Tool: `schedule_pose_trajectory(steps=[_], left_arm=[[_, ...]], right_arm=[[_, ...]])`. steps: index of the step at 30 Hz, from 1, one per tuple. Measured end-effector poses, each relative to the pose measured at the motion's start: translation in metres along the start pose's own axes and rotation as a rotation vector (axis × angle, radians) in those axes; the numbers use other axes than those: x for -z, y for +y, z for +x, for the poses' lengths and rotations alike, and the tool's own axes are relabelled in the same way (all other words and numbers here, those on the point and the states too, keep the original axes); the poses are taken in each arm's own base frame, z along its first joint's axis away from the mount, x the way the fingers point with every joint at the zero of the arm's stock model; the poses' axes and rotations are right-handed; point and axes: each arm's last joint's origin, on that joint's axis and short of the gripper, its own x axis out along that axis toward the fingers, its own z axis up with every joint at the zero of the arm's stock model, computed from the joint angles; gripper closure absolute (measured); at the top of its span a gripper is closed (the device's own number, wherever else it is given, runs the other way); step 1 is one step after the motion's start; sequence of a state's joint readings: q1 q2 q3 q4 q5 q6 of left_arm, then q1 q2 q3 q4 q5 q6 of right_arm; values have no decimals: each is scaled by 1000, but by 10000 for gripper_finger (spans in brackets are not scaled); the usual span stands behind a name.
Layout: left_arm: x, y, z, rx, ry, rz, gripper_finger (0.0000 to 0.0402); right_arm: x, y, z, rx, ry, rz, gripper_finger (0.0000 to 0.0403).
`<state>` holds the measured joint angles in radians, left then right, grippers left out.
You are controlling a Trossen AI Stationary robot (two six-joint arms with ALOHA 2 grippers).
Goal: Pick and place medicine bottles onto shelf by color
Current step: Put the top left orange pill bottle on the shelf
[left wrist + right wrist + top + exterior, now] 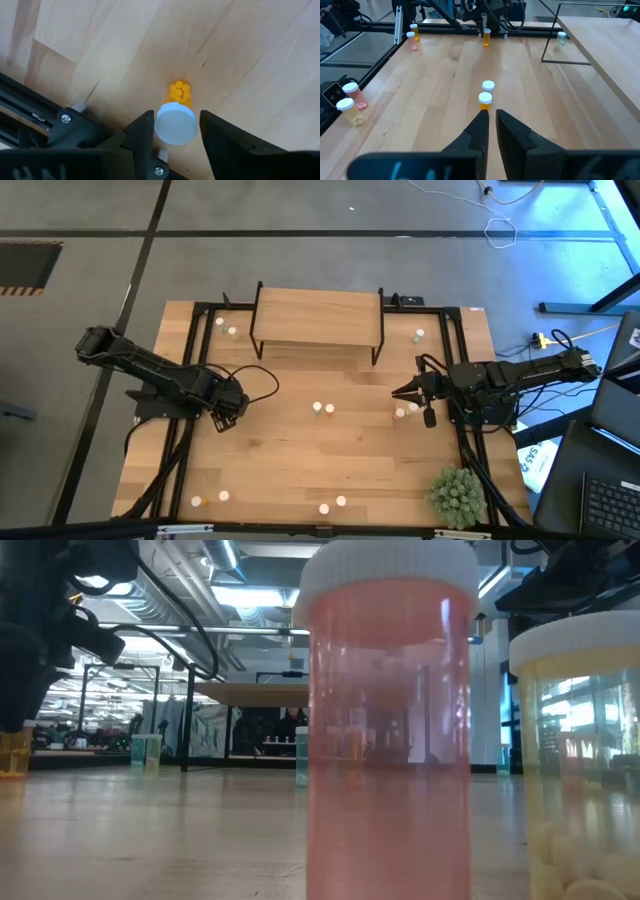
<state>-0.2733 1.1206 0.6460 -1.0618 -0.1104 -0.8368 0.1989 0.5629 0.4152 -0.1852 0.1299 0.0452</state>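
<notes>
The shelf (318,315) stands on thin black legs at the table's far side; nothing is on its top. Small white-capped bottles stand scattered on the table. My left gripper (228,408) (175,131) points straight down, open, with a finger close on each side of the cap of an upright orange bottle (175,122) (486,36). That bottle stands on its base on the wood. My right gripper (402,392) (492,125) is shut and hovers right of centre. An orange bottle (485,100) and a second one (488,86) stand ahead of it.
Two bottles (400,413) stand just nearside of my right gripper. A pink bottle (388,720) and a pale yellow one (580,760) stand at the near edge. More bottles are beside the shelf (225,327) (418,335) and near-left (210,498). The spiky plant ball (458,495) fills the near right corner.
</notes>
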Motion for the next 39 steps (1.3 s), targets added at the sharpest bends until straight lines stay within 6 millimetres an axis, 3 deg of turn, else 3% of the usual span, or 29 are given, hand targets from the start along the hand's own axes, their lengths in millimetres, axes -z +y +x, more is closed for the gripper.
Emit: schedule_pose_trajectory(steps=[7,17,28,34,39], left_arm=[[0,0,0,-1,-1,-1,297],[-5,-4,-11,37,-30,-6,306],[-24,-13,-77,132,-124,15,307],[-39,-3,-116,160,-182,-25,307],[-55,7,-135,152,-231,-54,307]], right_arm=[[0,0,0,0,0,0,363],[0,0,0,0,0,0,363],[0,0,0,0,0,0,363],[0,0,0,0,0,0,363],[0,0,0,0,0,0,363]])
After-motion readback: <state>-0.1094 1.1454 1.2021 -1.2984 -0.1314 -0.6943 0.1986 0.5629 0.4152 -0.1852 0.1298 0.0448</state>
